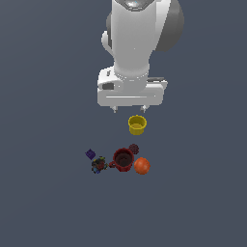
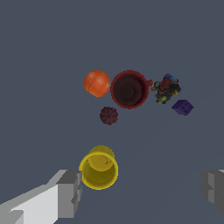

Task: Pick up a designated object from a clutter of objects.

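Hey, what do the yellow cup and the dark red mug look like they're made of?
Both are simulator renders, so this is a guess. The yellow cup looks like matte plastic: one flat, even colour, no glare. The dark red mug could be glazed ceramic or plastic: a thick rim, dark inside, a dull sheen at most.

— Where do we find the designated object (image 1: 98, 165)?
— We see it at the clutter's end on the exterior view's left, beside the dark red mug (image 1: 123, 159), near the purple cube (image 1: 90, 154).
— Its look?
— Small, dark, lumpy, with blue, red and yellowish specks, lying on the surface (image 1: 43, 193).
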You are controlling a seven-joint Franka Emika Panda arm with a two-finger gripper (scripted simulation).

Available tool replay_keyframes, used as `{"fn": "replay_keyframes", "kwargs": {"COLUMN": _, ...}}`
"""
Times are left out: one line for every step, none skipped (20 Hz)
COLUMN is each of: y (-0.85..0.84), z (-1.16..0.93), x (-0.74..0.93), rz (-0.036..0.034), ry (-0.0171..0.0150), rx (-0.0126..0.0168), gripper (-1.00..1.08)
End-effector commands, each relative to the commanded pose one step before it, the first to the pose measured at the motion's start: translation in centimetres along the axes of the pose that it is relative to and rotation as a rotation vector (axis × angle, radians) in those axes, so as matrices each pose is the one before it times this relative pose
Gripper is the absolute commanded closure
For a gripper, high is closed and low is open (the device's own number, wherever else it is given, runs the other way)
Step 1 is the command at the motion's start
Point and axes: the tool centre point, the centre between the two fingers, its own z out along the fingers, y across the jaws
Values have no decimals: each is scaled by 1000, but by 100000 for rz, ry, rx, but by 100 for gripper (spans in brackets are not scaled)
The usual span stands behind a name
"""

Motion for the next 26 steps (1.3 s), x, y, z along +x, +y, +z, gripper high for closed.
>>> {"fn": "replay_keyframes", "kwargs": {"y": 1, "z": 0, "x": 0, "rz": 0, "ry": 0, "rx": 0, "gripper": -92}}
{"fn": "replay_keyframes", "kwargs": {"y": 4, "z": -2, "x": -2, "rz": 5, "ry": -35, "rx": 59, "gripper": -92}}
{"fn": "replay_keyframes", "kwargs": {"y": 7, "z": -10, "x": -9, "rz": 17, "ry": -91, "rx": 157, "gripper": -92}}
{"fn": "replay_keyframes", "kwargs": {"y": 16, "z": -13, "x": -12, "rz": 29, "ry": -157, "rx": 273, "gripper": -92}}
{"fn": "replay_keyframes", "kwargs": {"y": 23, "z": -18, "x": -16, "rz": 43, "ry": -217, "rx": 383, "gripper": -92}}
{"fn": "replay_keyframes", "kwargs": {"y": 28, "z": -23, "x": -20, "rz": 60, "ry": -272, "rx": 487, "gripper": -92}}
{"fn": "replay_keyframes", "kwargs": {"y": 29, "z": -22, "x": -18, "rz": 73, "ry": -281, "rx": 514, "gripper": -92}}
{"fn": "replay_keyframes", "kwargs": {"y": 23, "z": -16, "x": -11, "rz": 71, "ry": -215, "rx": 404, "gripper": -92}}
{"fn": "replay_keyframes", "kwargs": {"y": 19, "z": -8, "x": -5, "rz": 67, "ry": -153, "rx": 294, "gripper": -92}}
{"fn": "replay_keyframes", "kwargs": {"y": 12, "z": -2, "x": 0, "rz": 58, "ry": -90, "rx": 178, "gripper": -92}}
{"fn": "replay_keyframes", "kwargs": {"y": 0, "z": 1, "x": 2, "rz": 34, "ry": -25, "rx": 54, "gripper": -92}}
{"fn": "replay_keyframes", "kwargs": {"y": 15, "z": 16, "x": 12, "rz": 0, "ry": 0, "rx": 0, "gripper": -92}}
{"fn": "replay_keyframes", "kwargs": {"y": -20, "z": -17, "x": -17, "rz": -79, "ry": 64, "rx": -135, "gripper": -92}}
{"fn": "replay_keyframes", "kwargs": {"y": -12, "z": -16, "x": -17, "rz": -103, "ry": 7, "rx": -36, "gripper": -92}}
{"fn": "replay_keyframes", "kwargs": {"y": 10, "z": 12, "x": 13, "rz": 83, "ry": 0, "rx": 18, "gripper": -92}}
{"fn": "replay_keyframes", "kwargs": {"y": 24, "z": 42, "x": 45, "rz": 256, "ry": 12, "rx": 36, "gripper": -92}}
{"fn": "replay_keyframes", "kwargs": {"y": 46, "z": 70, "x": 75, "rz": 433, "ry": 28, "rx": 48, "gripper": -92}}
{"fn": "replay_keyframes", "kwargs": {"y": 65, "z": 97, "x": 103, "rz": 602, "ry": 44, "rx": 56, "gripper": -92}}
{"fn": "replay_keyframes", "kwargs": {"y": 79, "z": 125, "x": 133, "rz": 764, "ry": 58, "rx": 64, "gripper": -92}}
{"fn": "replay_keyframes", "kwargs": {"y": 98, "z": 154, "x": 163, "rz": 939, "ry": 73, "rx": 74, "gripper": -92}}
{"fn": "replay_keyframes", "kwargs": {"y": 115, "z": 184, "x": 192, "rz": 1109, "ry": 87, "rx": 83, "gripper": -92}}
{"fn": "replay_keyframes", "kwargs": {"y": 131, "z": 212, "x": 220, "rz": 1272, "ry": 99, "rx": 93, "gripper": -92}}
{"fn": "replay_keyframes", "kwargs": {"y": 146, "z": 241, "x": 248, "rz": 1434, "ry": 110, "rx": 105, "gripper": -92}}
{"fn": "replay_keyframes", "kwargs": {"y": 164, "z": 273, "x": 278, "rz": 1612, "ry": 121, "rx": 116, "gripper": -92}}
{"fn": "replay_keyframes", "kwargs": {"y": 178, "z": 302, "x": 305, "rz": 1768, "ry": 132, "rx": 123, "gripper": -92}}
{"fn": "replay_keyframes", "kwargs": {"y": 191, "z": 334, "x": 333, "rz": 1935, "ry": 145, "rx": 127, "gripper": -92}}
